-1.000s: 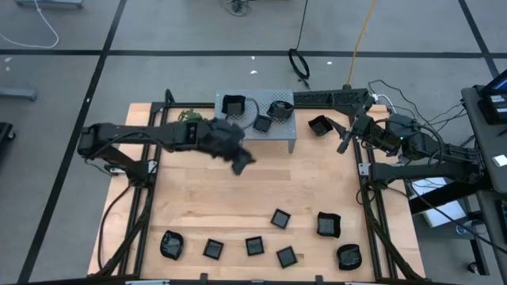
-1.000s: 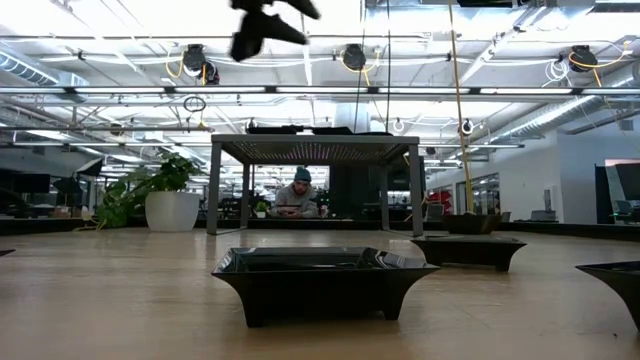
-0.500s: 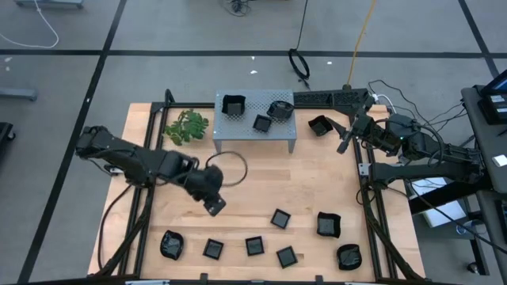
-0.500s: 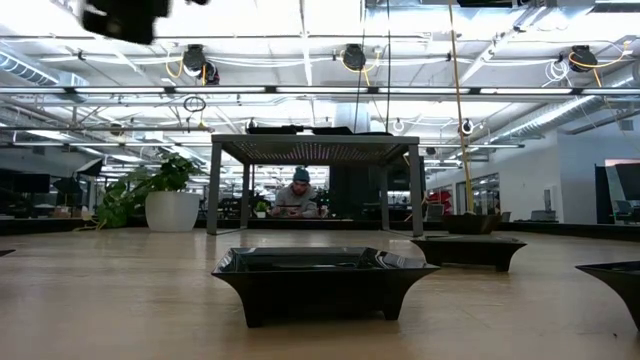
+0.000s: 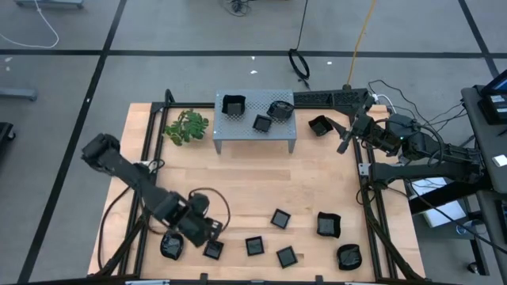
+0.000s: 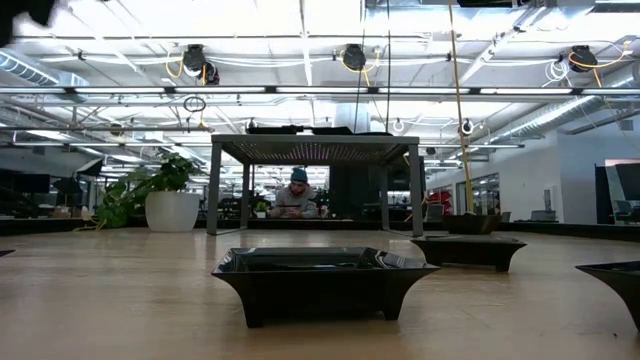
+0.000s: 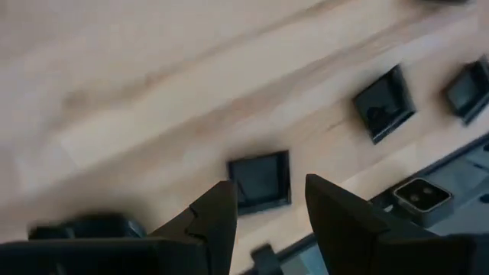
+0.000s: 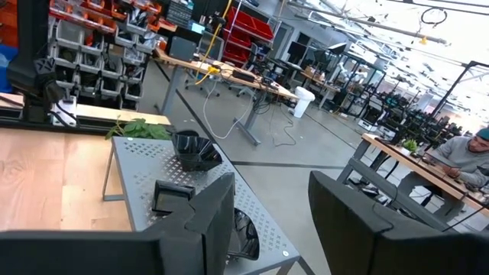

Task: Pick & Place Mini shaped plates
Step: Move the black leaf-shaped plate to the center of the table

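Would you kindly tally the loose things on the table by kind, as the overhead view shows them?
Black plates: 11
Grey metal stand: 1
Green leafy sprig: 1
Total: 13

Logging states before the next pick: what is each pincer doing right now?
Left pincer: open, empty, above a square plate.
Right pincer: open, empty.

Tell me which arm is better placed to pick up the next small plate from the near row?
The left. Its hand is open right above the row's left end, with a square plate showing between its fingers. The right hand waits at the far right edge, beside the grey stand, far from that row.
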You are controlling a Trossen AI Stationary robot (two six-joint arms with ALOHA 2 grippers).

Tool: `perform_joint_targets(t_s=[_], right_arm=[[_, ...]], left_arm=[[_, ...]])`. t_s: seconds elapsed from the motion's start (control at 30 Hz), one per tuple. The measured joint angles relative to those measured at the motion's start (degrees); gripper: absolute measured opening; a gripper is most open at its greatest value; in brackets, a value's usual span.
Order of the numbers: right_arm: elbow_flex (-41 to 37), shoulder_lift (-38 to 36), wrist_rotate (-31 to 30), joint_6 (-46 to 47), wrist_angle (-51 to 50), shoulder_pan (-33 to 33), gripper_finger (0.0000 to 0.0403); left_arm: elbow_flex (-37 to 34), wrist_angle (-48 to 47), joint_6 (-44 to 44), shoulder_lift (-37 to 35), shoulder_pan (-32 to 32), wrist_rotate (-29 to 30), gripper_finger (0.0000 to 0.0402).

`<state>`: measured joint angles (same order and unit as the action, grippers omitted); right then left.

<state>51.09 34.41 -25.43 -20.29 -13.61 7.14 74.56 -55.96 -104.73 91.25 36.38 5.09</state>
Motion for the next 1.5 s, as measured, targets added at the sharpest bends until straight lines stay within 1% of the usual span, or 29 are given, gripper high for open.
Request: perform_joint_targets(t_s=[0.2,0.4,0.53,0.67,0.8,0.9,1.4,1.5], right_arm=[[0.0,0.01,0.0,-0.02,-0.01,0.0,0.0155],[0.0,0.02,0.0,-0.02,-0.01,0.0,0.0155],[0.0,0.02,0.0,-0.02,0.0,0.0,0.0155],[0.0,0.0,0.0,0.0,0.01,0.0,0.0155],[0.0,0.02,0.0,-0.01,0.01,0.0,0.0155],[0.0,0.0,0.0,-0.02,0.01,0.0,0.0155],[0.0,0.0,0.0,0.0,0.01,0.0,0.0155],[0.0,0.0,0.0,0.0,-0.01,0.0,0.0155]], left_arm=[[0.0,0.91,-8.04,5.39,3.57,-8.28,0.0159],[-0.01,-0.87,-17.27,9.08,6.49,-11.07,0.0159],[0.0,-1.83,-21.23,12.32,8.27,-15.24,0.0159],[-0.06,-2.4,-24.38,14.48,9.56,-17.16,0.0159],[-0.08,-6.06,-24.86,15.61,9.64,-19.4,0.0159],[-0.08,-8.65,-24.95,16.36,9.67,-19.63,0.0159],[-0.23,-9.73,-24.39,20.8,9.58,-19.65,0.0158],[-0.24,-9.7,-22.74,21.12,9.22,-20.1,0.0144]])
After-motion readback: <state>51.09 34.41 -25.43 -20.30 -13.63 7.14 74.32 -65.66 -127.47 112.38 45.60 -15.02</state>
